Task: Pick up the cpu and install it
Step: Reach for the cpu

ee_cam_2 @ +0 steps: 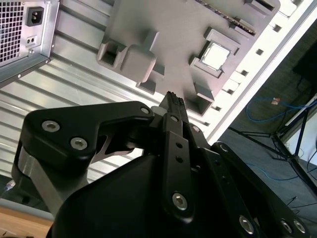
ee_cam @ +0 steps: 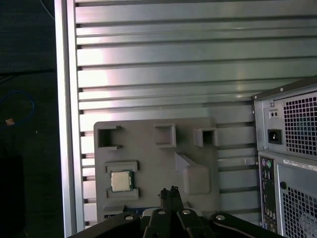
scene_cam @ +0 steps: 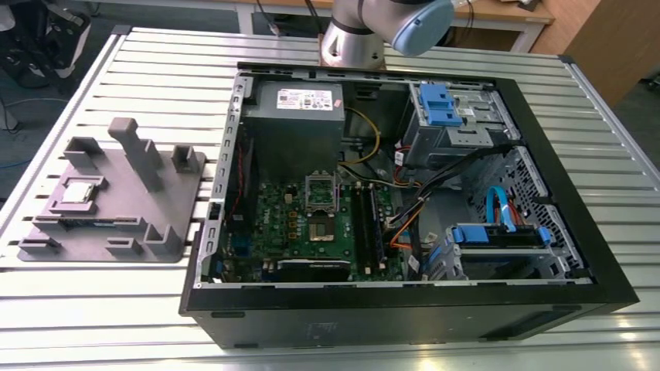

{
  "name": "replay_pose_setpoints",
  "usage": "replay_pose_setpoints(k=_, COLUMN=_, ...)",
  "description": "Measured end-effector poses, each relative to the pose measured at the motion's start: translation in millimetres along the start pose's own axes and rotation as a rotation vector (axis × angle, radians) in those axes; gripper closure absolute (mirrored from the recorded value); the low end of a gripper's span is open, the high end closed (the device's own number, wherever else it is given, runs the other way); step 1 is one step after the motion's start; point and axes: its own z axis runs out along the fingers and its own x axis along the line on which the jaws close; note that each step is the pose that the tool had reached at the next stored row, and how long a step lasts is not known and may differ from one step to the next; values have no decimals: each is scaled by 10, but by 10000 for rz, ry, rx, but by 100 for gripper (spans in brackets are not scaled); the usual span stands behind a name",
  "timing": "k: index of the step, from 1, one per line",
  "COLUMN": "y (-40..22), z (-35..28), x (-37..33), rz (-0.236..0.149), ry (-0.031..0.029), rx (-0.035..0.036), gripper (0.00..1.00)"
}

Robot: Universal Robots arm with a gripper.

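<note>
The cpu (scene_cam: 80,191) is a small square chip with a pale metal lid. It lies flat in a recess of the grey holder block (scene_cam: 124,232), on the slatted table at the exterior view's left. In both wrist views the cpu (ee_cam_2: 216,55) (ee_cam: 121,180) sits well below and apart from my gripper (ee_cam: 169,190), which hovers high over the block with its black fingers shut and nothing between them. The gripper (ee_cam_2: 173,97) points toward the block (ee_cam_2: 168,25). Inside the open computer case (scene_cam: 577,255), the motherboard socket (scene_cam: 321,229) lies bare below its raised dark frame (scene_cam: 321,188).
The arm's base (scene_cam: 356,35) stands behind the case. Tall posts (scene_cam: 139,151) rise from the holder block, and a narrow stick (scene_cam: 98,222) lies in one of its slots. The case's rear panel (ee_cam: 292,148) borders the block. The table edge (ee_cam: 69,124) drops to a floor with cables.
</note>
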Motion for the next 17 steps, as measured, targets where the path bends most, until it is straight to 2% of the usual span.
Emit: replay_pose_setpoints(k=17, y=-109, z=206, x=132, rz=0, ry=0, rx=0, gripper=89)
